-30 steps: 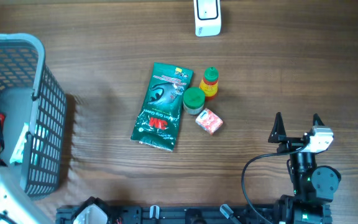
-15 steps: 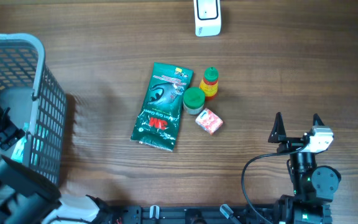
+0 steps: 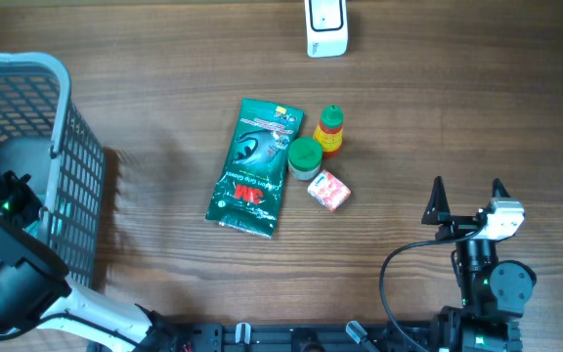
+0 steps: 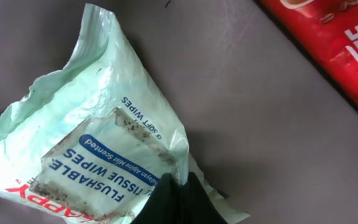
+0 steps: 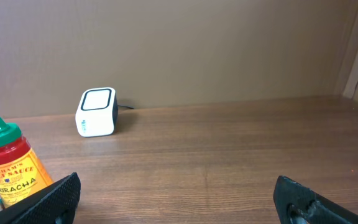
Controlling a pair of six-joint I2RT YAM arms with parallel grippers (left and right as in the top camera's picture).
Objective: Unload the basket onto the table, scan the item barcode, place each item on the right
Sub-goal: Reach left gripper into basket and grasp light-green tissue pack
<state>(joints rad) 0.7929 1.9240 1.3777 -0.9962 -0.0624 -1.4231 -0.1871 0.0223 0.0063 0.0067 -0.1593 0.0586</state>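
The left fingers [image 4: 176, 202] are pressing together, black tips meeting and pinching the crinkled lower edge of a wipes packet [image 4: 104, 143]. The packet is a soft, pale green plastic pouch. It is wrinkling around a clear rectangular flap and a rounded blue label that reads as flushable tissue wipes. It is lying on the smooth grey floor of the basket [image 3: 66, 176], a grey plastic tub with lattice walls at the bench's left edge. Well apart from the packet, a glossy red carton [image 4: 334, 43] with white lettering is filling the upper right corner of the left wrist view.

The right fingers [image 5: 51, 198] are standing wide apart with nothing between them. They are two dark, pointed prongs hovering over the brown wood-grain bench [image 3: 457, 108] near its right front.

In the middle of the bench, a flat green foil pouch [image 3: 252, 168] is lying at a slant. Just beside its right edge a round green cap [image 3: 304, 156] is showing. A sauce bottle [image 3: 329, 130] with a green nozzle and a yellow and red label is standing next to it. Below them, a small block in red and white wrapping [image 3: 328, 190] is resting.

At the far edge, the scanner [image 3: 326, 27], a white rounded box with a dark window, is sitting by itself.
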